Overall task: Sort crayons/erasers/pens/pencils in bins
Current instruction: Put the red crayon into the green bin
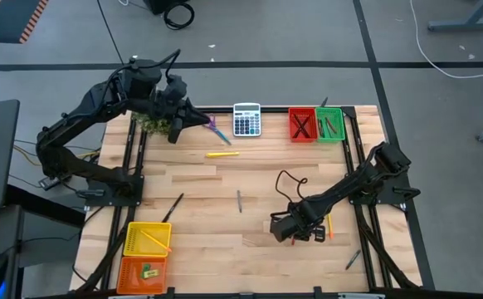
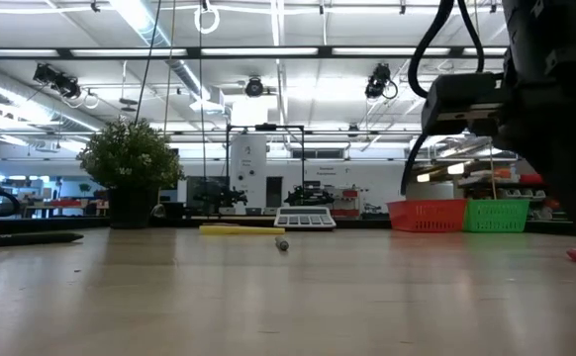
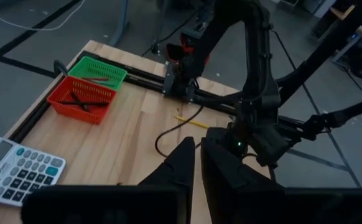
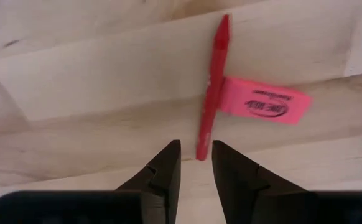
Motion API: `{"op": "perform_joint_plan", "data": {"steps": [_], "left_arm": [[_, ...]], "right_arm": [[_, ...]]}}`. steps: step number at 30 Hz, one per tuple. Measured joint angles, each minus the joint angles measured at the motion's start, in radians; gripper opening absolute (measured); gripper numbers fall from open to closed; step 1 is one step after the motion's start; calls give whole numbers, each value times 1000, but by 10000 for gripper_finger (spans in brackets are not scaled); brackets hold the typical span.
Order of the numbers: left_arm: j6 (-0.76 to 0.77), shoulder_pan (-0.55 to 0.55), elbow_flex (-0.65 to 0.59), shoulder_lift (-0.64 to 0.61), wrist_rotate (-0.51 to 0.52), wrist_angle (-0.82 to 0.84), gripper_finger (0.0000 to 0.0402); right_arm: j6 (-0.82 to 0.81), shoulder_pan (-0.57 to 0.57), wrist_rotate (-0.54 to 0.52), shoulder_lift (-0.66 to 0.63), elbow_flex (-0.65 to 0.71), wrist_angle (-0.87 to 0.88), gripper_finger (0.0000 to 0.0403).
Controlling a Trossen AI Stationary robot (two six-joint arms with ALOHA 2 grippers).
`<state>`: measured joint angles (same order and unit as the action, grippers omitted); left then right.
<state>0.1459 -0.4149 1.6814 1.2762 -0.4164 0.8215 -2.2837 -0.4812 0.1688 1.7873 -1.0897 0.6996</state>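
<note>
A red crayon point(image 4: 211, 93) lies flat on the table, and a pink eraser point(image 4: 265, 103) lies against its side. My right gripper point(image 4: 196, 163) hangs over them near the table's right side point(image 1: 295, 229), pointing down. It is open by a narrow gap, with the crayon's near end point(image 4: 201, 152) between its fingertips and untouched. My left gripper point(image 3: 198, 168) is shut on nothing, held high over the far left corner point(image 1: 179, 124). The red bin point(image 1: 302, 124) and green bin point(image 1: 330, 124) stand at the far edge, the yellow bin point(image 1: 146, 239) and orange bin point(image 1: 144, 272) at the near left.
A grey calculator point(image 1: 246, 120) and purple scissors point(image 1: 217, 129) lie at the far edge. A yellow pen point(image 1: 222, 154), a black pen point(image 1: 173, 208), a short grey stick point(image 1: 240, 201), an orange pencil point(image 1: 329, 224) and a dark pen point(image 1: 353, 259) lie loose on the table.
</note>
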Motion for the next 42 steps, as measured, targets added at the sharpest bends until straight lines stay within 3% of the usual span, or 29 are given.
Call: {"op": "perform_joint_plan", "data": {"steps": [11,28,42], "left_arm": [[52,0,0,0,0,-89,23],[51,0,0,0,0,-91,21],[51,0,0,0,0,-90,24]], "right_arm": [[13,-6,-6,3,0,-10,97],[1,-32,-14,2,0,27,97],[-4,-25,-15,2,64,-43,97]]}}
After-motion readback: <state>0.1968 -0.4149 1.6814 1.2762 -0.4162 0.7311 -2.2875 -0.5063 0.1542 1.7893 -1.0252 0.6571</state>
